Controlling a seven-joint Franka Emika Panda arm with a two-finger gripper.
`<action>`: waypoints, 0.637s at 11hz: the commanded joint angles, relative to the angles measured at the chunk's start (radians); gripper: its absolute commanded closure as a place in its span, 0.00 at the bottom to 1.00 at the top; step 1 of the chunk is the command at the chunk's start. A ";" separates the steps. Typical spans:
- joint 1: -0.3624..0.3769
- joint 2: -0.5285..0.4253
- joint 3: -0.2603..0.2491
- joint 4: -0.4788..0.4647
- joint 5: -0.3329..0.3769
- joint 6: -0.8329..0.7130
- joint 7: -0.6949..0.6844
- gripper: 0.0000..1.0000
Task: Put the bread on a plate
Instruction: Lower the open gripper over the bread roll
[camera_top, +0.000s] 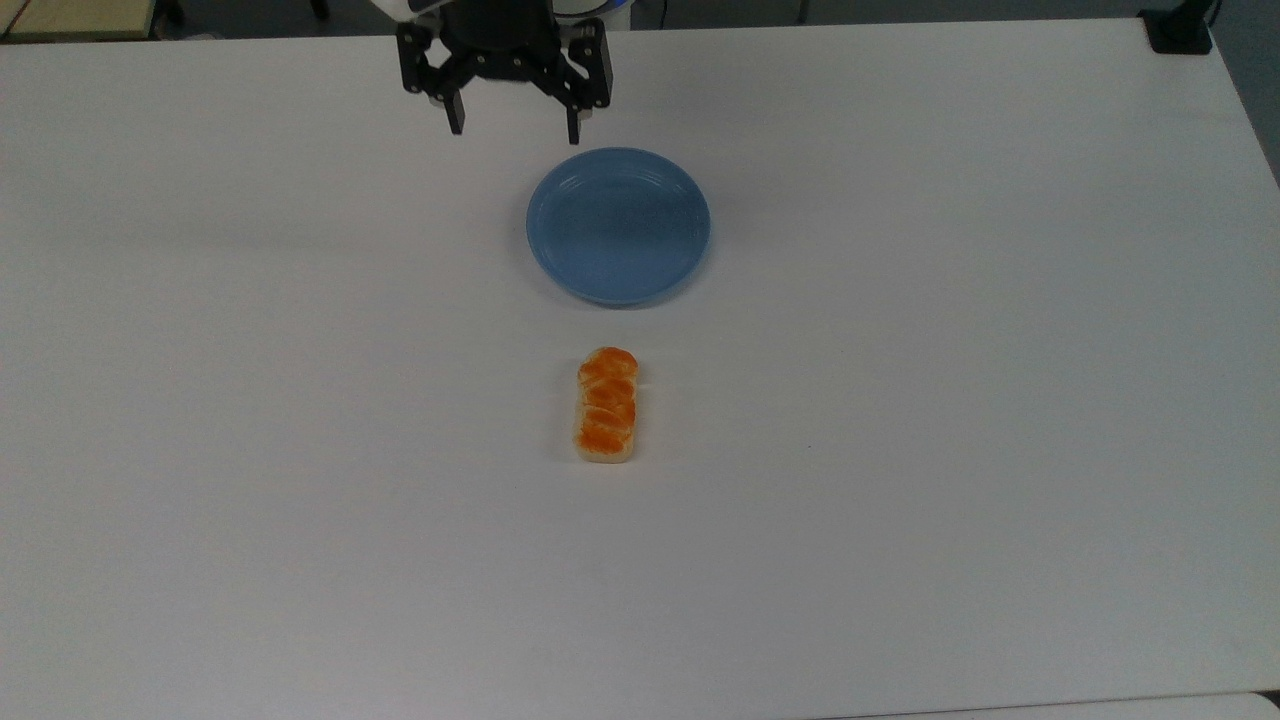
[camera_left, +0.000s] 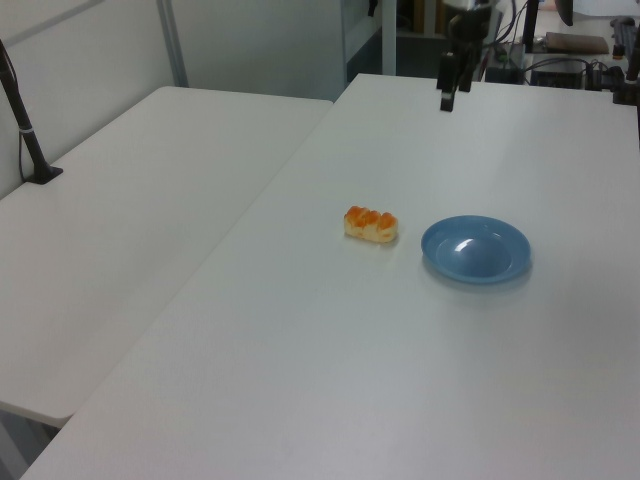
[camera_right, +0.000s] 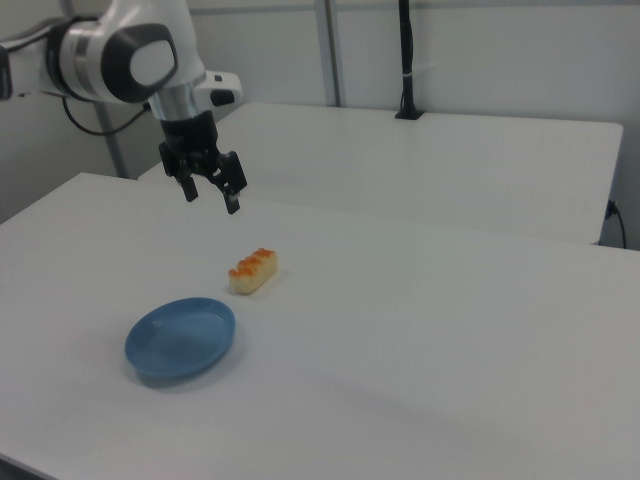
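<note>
Bread (camera_top: 606, 405) lies flat on the white table (camera_top: 950, 400), glazed top up, long axis running toward the plate (camera_top: 618, 224) in the top view; same loaf in the left view (camera_left: 371, 224) and right view (camera_right: 252, 271). Nothing touching it. Plate sits just past the bread's far end in the top view, a clear strip of table between them; it's blue, upright and holds nothing. In the left view the plate (camera_left: 476, 250) is to the bread's right, in the right view (camera_right: 181, 339) below-left of it. Gripper (camera_top: 515, 121) hangs above the table beyond the plate's far rim, slightly toward the top view's left, fingers (camera_top: 456, 112) pointing down, spread wide, holding nothing. In the right view the gripper (camera_right: 210, 196) is in the air well above the table, and the left view shows it (camera_left: 446, 92) near the far table edge. A second white table (camera_left: 130, 230) stands alongside, at the left view's left.
</note>
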 joint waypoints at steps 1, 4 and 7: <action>0.045 0.114 0.003 0.026 0.020 0.127 -0.006 0.00; 0.088 0.258 0.002 0.053 0.018 0.285 -0.001 0.00; 0.103 0.419 0.002 0.151 -0.005 0.371 0.114 0.00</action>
